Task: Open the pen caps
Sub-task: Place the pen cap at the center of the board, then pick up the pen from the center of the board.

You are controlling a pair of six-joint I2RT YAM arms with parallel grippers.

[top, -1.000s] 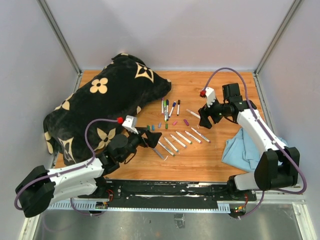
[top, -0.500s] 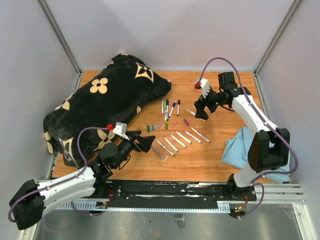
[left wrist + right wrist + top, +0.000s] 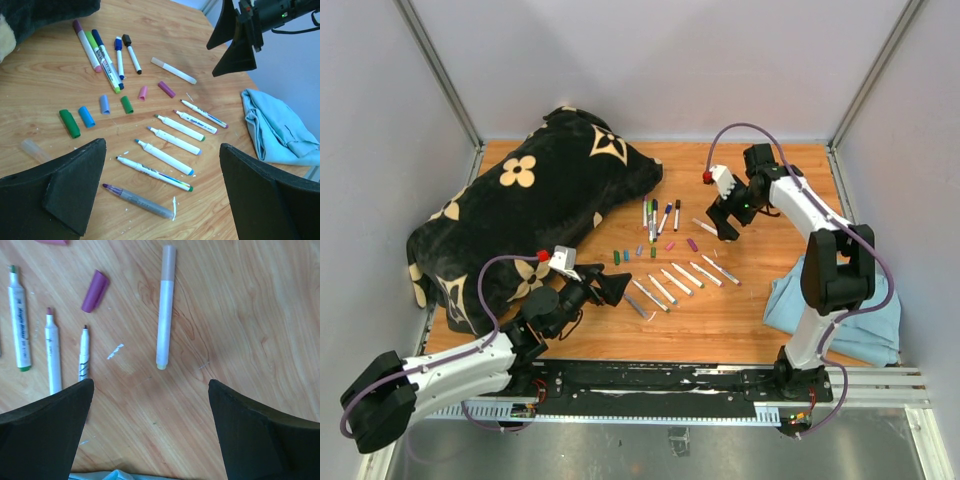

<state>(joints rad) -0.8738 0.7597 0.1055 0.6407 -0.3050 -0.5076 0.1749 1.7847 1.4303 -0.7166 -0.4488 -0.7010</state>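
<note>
The soft black plush heap at upper left could swallow a pen that rolls. The tabletop is smooth wood and the pens are round, slick plastic, bunched close mid-frame, so I may pinch two. My left tool and right tool gape fully, holding nothing. The pen caps are tiny stubs, easy to fumble. Loose caps lie just below them.

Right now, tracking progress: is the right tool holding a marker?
No, the right tool is open; the white marker lies free on the table.
</note>
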